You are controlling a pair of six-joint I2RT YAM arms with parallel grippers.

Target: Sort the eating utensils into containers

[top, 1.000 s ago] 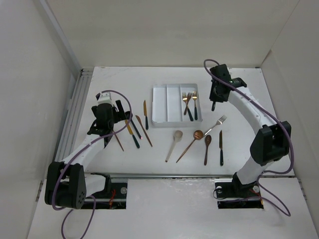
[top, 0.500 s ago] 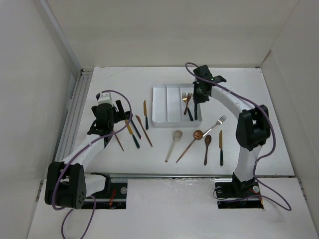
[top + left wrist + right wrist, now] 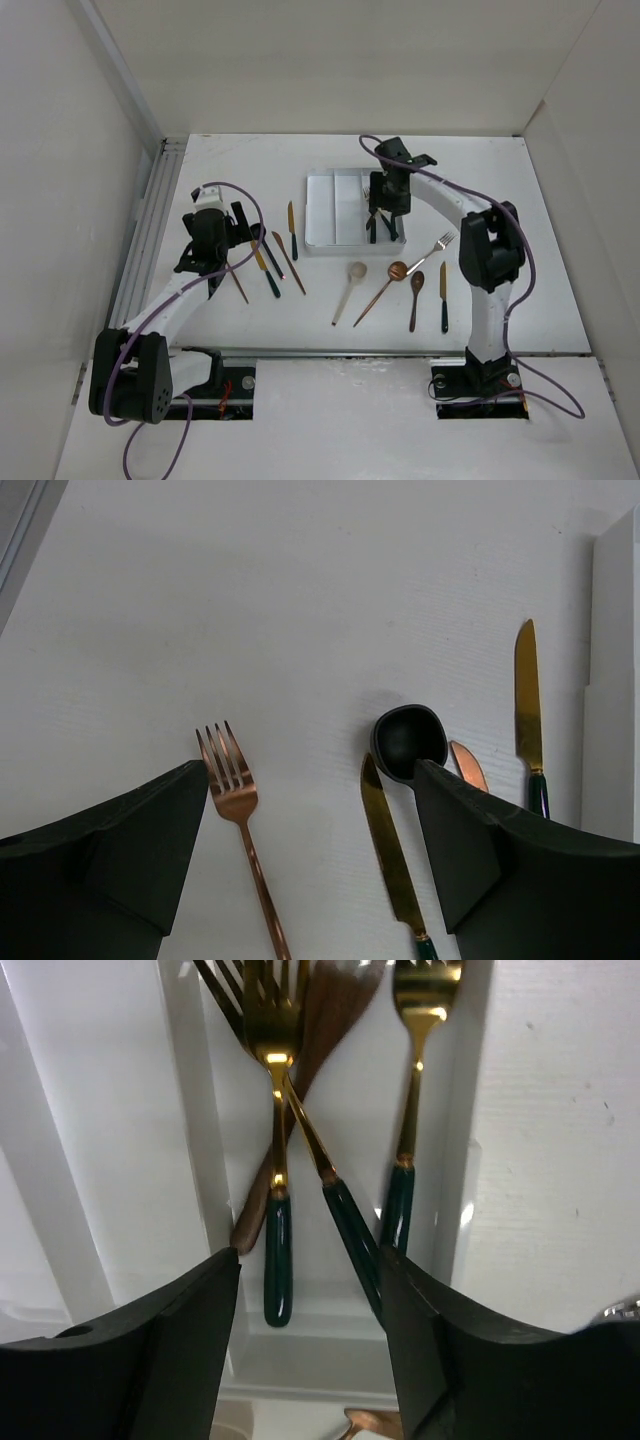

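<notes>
The white tray has three long compartments. My right gripper hangs open over the near end of the right-hand one. In the right wrist view its jaws are spread above several gold forks with dark green handles, lying crossed in that compartment; nothing sits between the fingers. My left gripper is open well above the table. It straddles a copper fork and a gold knife, with a black spoon by the right finger.
Left of the tray lie two more knives. In front of the tray lie a cream spoon, a copper spoon, a brown spoon, a fork and a green-handled knife.
The right arm has swung left from beyond the tray's right side to over its right compartment, and its jaws have opened. The left arm has stayed where it was.
</notes>
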